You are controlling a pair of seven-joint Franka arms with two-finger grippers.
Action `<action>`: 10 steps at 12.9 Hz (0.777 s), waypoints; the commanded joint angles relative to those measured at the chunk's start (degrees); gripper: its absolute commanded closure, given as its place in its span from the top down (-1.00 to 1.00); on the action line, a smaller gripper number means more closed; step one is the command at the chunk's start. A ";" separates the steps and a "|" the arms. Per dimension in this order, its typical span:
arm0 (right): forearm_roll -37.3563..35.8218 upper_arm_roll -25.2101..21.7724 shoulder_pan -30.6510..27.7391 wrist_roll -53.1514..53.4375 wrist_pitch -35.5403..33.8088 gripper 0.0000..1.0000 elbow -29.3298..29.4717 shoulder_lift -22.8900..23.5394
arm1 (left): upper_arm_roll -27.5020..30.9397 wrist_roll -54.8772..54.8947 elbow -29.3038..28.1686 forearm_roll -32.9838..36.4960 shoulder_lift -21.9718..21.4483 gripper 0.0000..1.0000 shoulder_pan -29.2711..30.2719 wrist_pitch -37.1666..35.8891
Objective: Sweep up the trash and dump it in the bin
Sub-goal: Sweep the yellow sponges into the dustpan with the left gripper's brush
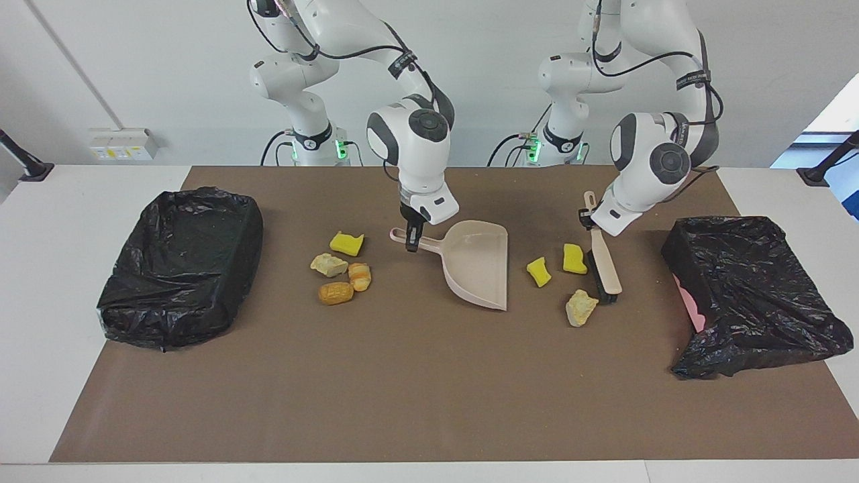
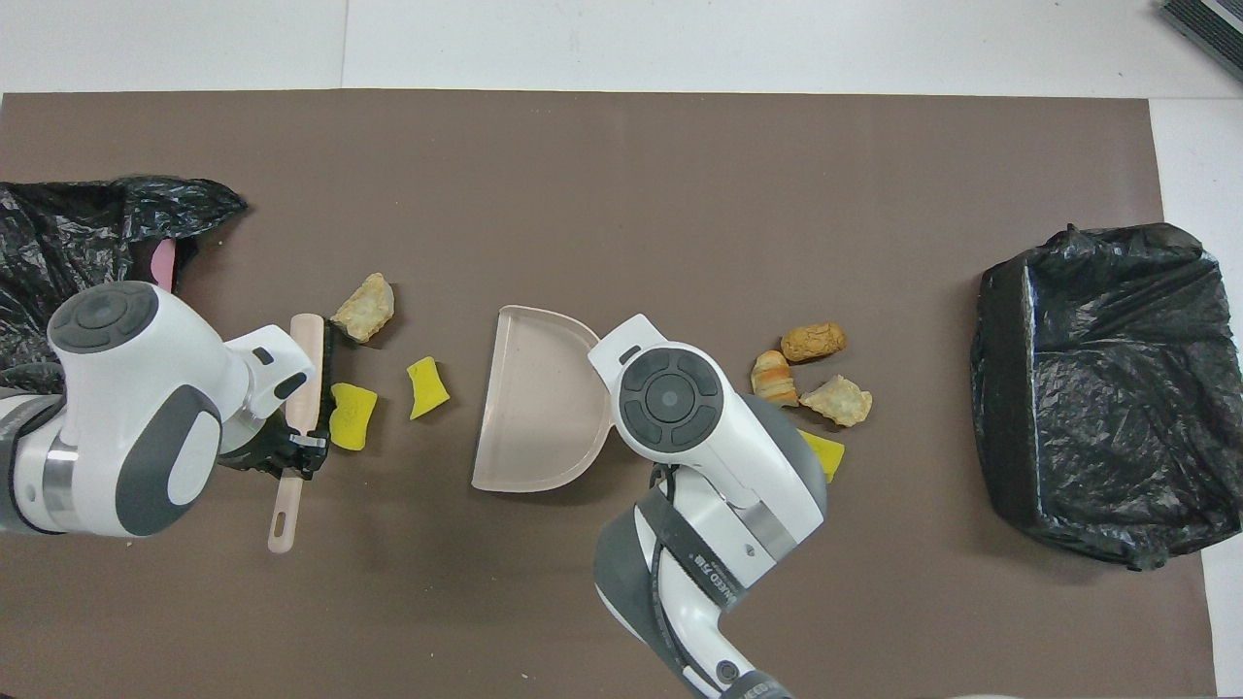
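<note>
Right gripper (image 1: 411, 243) has its jaws clamped on the dustpan (image 1: 478, 263) handle; left gripper (image 1: 588, 221) grips the brush (image 1: 603, 258) beside yellow trash (image 1: 574, 258).

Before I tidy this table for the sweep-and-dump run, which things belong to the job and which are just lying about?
Job:
trash by the brush
trash by the handle
dustpan, at the right gripper
brush, at the left gripper
lined bin

Lying about:
second lined bin

In the overhead view, the dustpan (image 2: 539, 408) handle is hidden beneath the right arm, which also covers most of one yellow sponge piece (image 2: 825, 454). The bag-lined bin (image 2: 87, 228) at the left arm's end is cut off by the frame's edge.
</note>
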 commanded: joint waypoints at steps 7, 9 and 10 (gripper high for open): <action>-1.34 0.04 0.95 4.67 0.74 -1.00 -1.93 -0.13 | 0.48 -1.09 -3.46 -7.01 -3.80 -1.00 -16.53 1.29; -1.34 0.04 0.95 5.02 0.74 -1.00 -1.93 -0.13 | 0.39 -3.63 -2.06 -9.67 -3.62 -1.00 -21.63 1.46; -1.34 0.04 0.95 5.02 0.74 -1.00 -2.02 -0.13 | 0.30 -3.99 -0.32 -9.76 -3.10 -1.00 -23.13 0.51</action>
